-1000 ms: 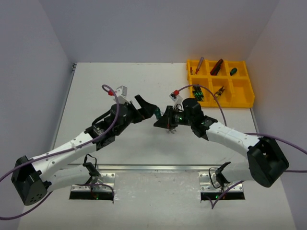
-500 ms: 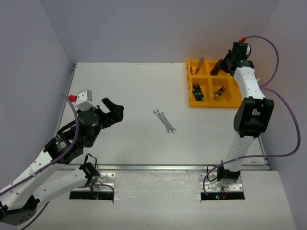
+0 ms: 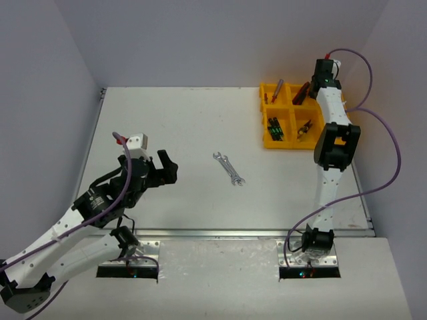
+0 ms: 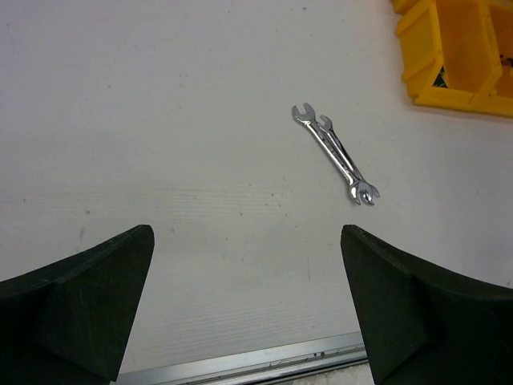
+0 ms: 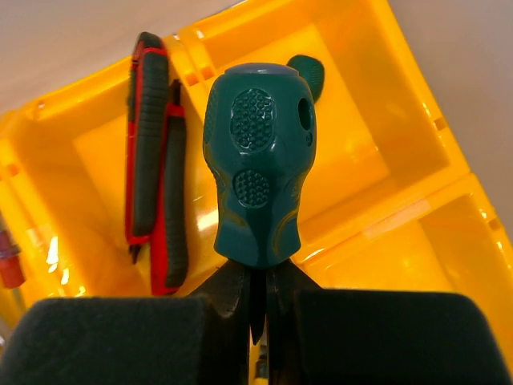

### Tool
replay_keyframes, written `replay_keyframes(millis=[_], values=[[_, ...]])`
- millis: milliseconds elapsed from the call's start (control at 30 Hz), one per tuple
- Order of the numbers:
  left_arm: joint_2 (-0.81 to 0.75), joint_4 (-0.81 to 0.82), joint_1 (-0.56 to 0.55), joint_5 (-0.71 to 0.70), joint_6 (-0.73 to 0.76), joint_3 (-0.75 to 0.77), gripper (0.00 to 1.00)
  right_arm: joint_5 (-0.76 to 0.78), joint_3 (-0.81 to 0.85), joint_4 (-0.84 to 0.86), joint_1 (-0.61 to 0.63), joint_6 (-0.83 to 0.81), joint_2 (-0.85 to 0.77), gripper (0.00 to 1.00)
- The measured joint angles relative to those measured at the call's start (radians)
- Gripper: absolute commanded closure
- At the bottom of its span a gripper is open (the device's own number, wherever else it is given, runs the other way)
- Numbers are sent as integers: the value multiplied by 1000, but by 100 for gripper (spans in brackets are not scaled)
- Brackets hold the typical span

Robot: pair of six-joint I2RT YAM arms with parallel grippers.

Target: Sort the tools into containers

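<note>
— Tally first?
— Two silver wrenches (image 3: 228, 168), side by side and touching, out on the open bench (image 3: 167, 113). One yellow tray (image 3: 283, 143) at the far right corner, with four compartments seen from above and the right-hand column hidden behind the right arm (image 3: 331, 143). One blue-red screwdriver (image 3: 275, 91) in the far-left compartment. One pair of red-handled cutters (image 5: 152, 200) in the far-middle one. One pair of yellow-black pliers (image 3: 303, 130) in the near-middle one. Black-green screwdrivers (image 3: 275, 129) in the near-left one, too small to count.
— Any green ones?
— Two. One green screwdriver (image 5: 258, 176) pinched by the shaft in the right claw (image 5: 255, 293), clamped tight on it, handle pointing away. One more green handle (image 5: 309, 74) lying in the far-right compartment.
— Changed from half a second back?
— Left claw (image 4: 247, 241) shifted a little toward the near edge and rightward. Right arm drawn up straighter, wrist edged slightly left above the tray. Wrenches exactly where seen before.
— Position against the claws?
— Wrenches well apart from the left claw, ahead and slightly right, framed between its two black fingers (image 4: 80, 305). Spread wide, gripping nothing. Held screwdriver, from the wrist, set against the wall between the cutters' compartment and the far-right one. Touching or not, cannot tell.
</note>
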Motion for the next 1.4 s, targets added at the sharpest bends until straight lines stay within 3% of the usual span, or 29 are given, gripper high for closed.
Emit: replay_keyframes(millis=[233, 267, 300, 400, 467, 767, 900, 1100, 1300, 1400], values=[[-54, 5, 0, 3, 3, -6, 0, 22, 0, 39, -21, -88, 13, 95], [-57, 5, 0, 3, 3, -6, 0, 28, 0, 47, -22, -97, 13, 90], [-68, 7, -1, 3, 3, -6, 0, 34, 0, 52, -24, -104, 13, 75], [-79, 9, -1, 2, 2, -6, 0, 49, 0, 68, -25, -123, 13, 61], [-79, 8, -1, 3, 3, -7, 0, 57, 0, 76, -25, -131, 13, 45], [-83, 8, -1, 3, 3, -7, 0, 59, -1, 86, -21, -145, 13, 29], [-71, 8, -1, -10, 0, -7, 0, 30, -46, 69, -6, -127, -23, 16], [-25, -18, -1, -77, -34, -7, 0, -24, -165, 34, 110, -124, -194, 14], [-32, -94, -1, -172, -109, -3, 0, -135, -312, -62, 420, -126, -506, 19], [-57, -118, -1, -189, -119, 9, 0, -176, -504, -69, 580, -117, -661, 21]])
